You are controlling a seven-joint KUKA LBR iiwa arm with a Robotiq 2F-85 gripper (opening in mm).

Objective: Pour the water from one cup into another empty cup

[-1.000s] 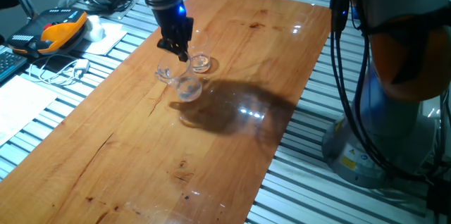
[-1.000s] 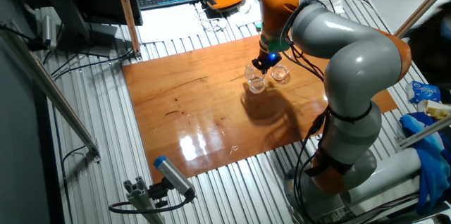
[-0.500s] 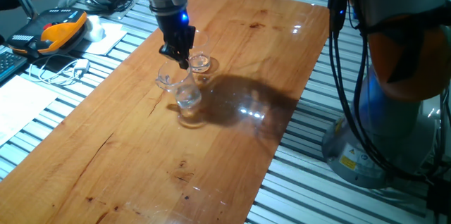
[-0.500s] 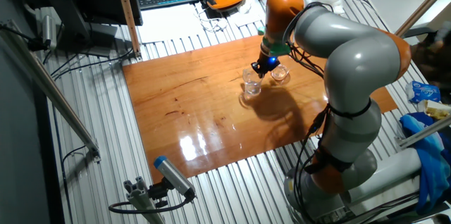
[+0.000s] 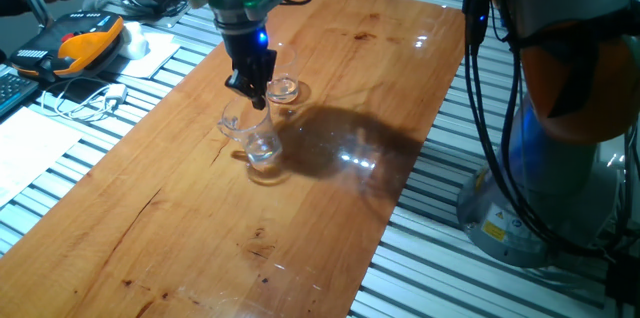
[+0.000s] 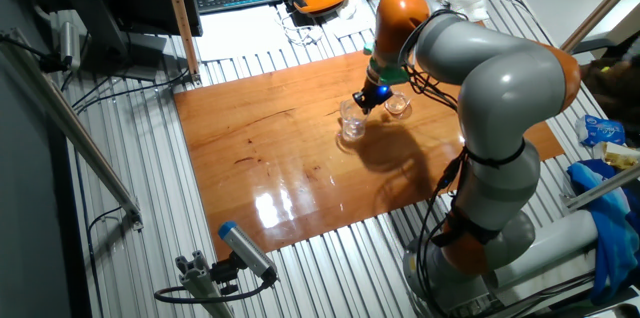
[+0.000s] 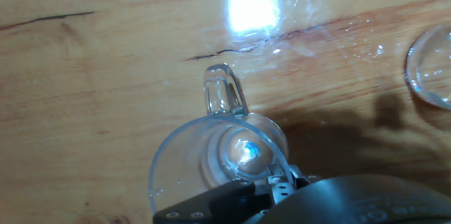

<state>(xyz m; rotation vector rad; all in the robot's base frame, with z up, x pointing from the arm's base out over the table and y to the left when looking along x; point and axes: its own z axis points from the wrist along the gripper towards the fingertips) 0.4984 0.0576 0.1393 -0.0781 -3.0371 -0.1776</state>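
Gripping the rim of my clear glass mug (image 5: pixel 255 136) is the gripper (image 5: pixel 252 89), and the mug is held upright above the wooden table (image 5: pixel 330 198) just beside the small tumbler (image 5: pixel 285 88), loop handle (image 7: pixel 223 90) pointing away from the fingers.

Handled mug (image 5: pixel 255 136) held upright above table, small tumbler (image 5: pixel 284 89) near.

1 obstacle stands centre frame on the table (image 5: pixel 330 208): the tumbler, just upper right of the held mug. Lower and right table areas are open; clutter lies upper left.
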